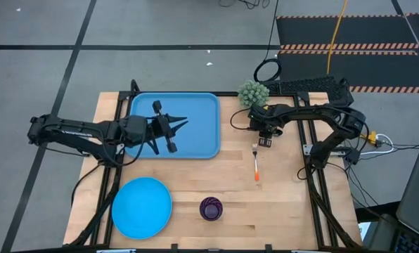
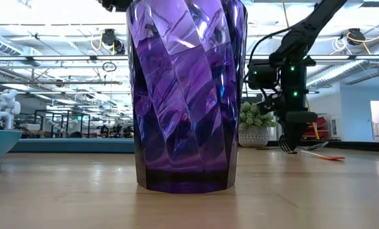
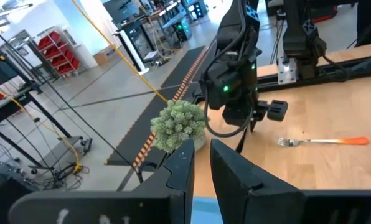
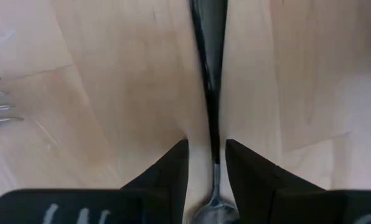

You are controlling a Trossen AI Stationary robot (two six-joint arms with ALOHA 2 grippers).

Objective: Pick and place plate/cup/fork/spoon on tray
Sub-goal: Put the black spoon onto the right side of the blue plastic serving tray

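**Right end effector astride the spoon, left one over the tray**

The cup (image 2: 186,95) stands nearest the low camera, upright on the worktop (image 1: 280,190) at about 6 o'clock of the board in the high view, with the plate (image 1: 141,206) just beside it toward 7 o'clock, flat on the wood.

At about 2 o'clock the right end effector (image 4: 207,165) points down at the worktop. Its fingers (image 4: 167,174) stand slightly apart with the thin handle of the spoon (image 4: 209,74) running between them; whether they press on the metal cannot be told. The spoon lies flat on the wood, its bowl between the finger bases. The fork (image 1: 256,164) lies just beside it toward 4 o'clock, tines toward the end effector, orange handle pointing away.

The left end effector (image 1: 169,131) hangs over the tray (image 1: 202,116), which sits at 11 o'clock. Its fingers (image 3: 182,168) are a narrow gap apart and hold nothing.

A small potted plant (image 1: 253,93) stands at the far edge near 1 o'clock.
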